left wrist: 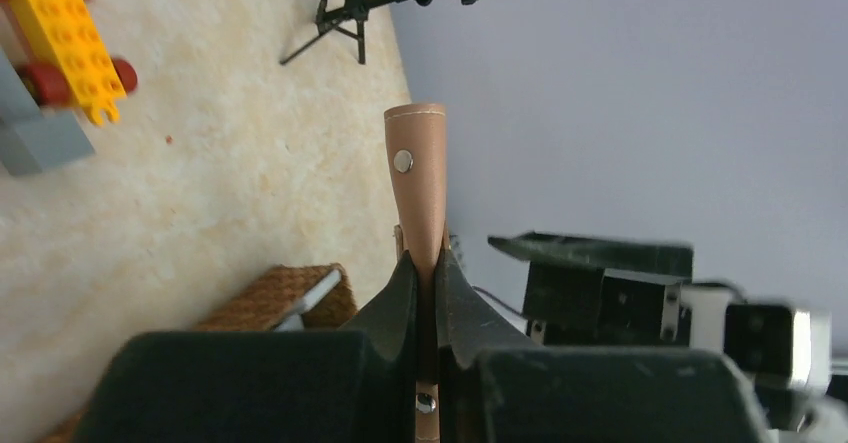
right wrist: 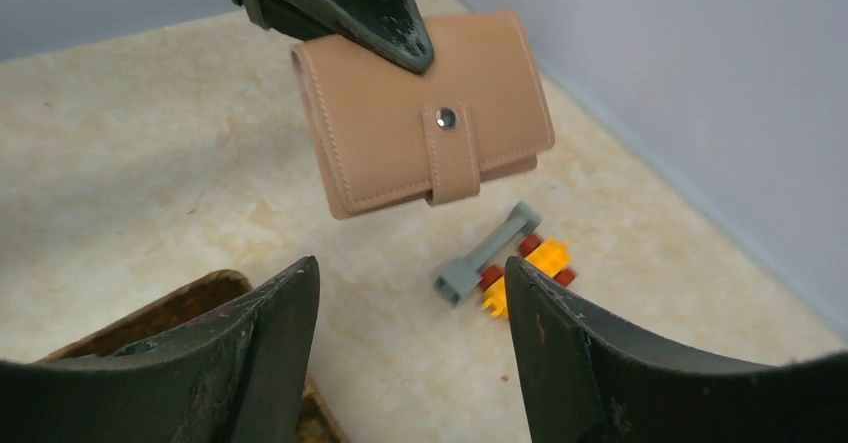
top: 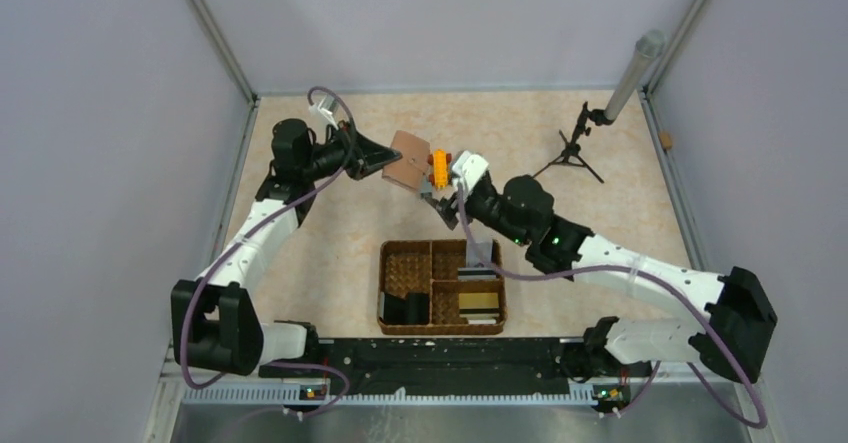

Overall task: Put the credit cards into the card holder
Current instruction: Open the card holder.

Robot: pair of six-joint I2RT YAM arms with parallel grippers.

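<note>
The card holder (top: 410, 163), a tan leather wallet with a round snap, hangs in the air above the far middle of the table. My left gripper (top: 390, 159) is shut on its left edge. In the left wrist view the card holder (left wrist: 418, 178) stands edge-on between the closed fingers of the left gripper (left wrist: 428, 268). My right gripper (top: 443, 203) is open just to the right of the holder and holds nothing. In its wrist view the card holder (right wrist: 420, 128) hangs ahead of the open right gripper (right wrist: 410, 278). The credit cards (top: 479, 301) lie in the basket, a grey one (top: 478, 255) behind them.
A woven brown compartment basket (top: 404, 263) sits at the near middle with a black block (top: 405, 308) in it. A yellow, red and grey brick toy (right wrist: 505, 263) lies under the holder. A small black tripod (top: 570, 153) with a grey tube stands at the far right.
</note>
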